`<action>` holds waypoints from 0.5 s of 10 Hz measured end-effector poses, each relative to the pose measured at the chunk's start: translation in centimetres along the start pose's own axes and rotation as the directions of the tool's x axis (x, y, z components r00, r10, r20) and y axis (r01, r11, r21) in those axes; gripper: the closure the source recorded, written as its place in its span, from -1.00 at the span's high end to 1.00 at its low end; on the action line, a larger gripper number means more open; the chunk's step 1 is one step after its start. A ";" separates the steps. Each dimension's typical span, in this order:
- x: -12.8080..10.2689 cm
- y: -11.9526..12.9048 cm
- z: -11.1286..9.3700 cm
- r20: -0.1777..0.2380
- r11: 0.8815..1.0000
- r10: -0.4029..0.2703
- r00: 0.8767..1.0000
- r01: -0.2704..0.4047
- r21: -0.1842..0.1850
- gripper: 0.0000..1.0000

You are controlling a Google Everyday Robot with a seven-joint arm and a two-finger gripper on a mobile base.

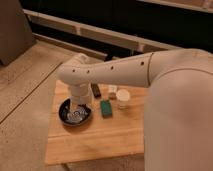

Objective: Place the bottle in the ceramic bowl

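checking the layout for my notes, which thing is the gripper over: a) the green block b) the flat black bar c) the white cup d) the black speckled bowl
d: the gripper hangs over the ceramic bowl at the left of the wooden table, with the green block and white cup off to its side.

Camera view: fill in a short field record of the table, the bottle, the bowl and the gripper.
surface: light wooden table
bowl: round black ceramic bowl, whitish speckled inside
bottle: small pale translucent bottle, between flat black bar and white cup, outside the bowl
other: green block beside the bowl
gripper: two-finger gripper, hanging over the bowl
task: bottle not yet in bowl
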 end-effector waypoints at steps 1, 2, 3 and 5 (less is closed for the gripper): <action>-0.9 -0.1 -0.3 0.038 0.999 0.020 0.999 -0.019 -0.026 0.30; -1.9 0.0 -0.9 0.090 0.997 0.032 0.995 -0.025 -0.068 0.30; -2.5 0.0 -1.3 0.129 0.994 0.040 0.991 -0.026 -0.106 0.30; -3.1 -0.6 -2.0 0.174 0.988 0.058 0.983 -0.032 -0.148 0.30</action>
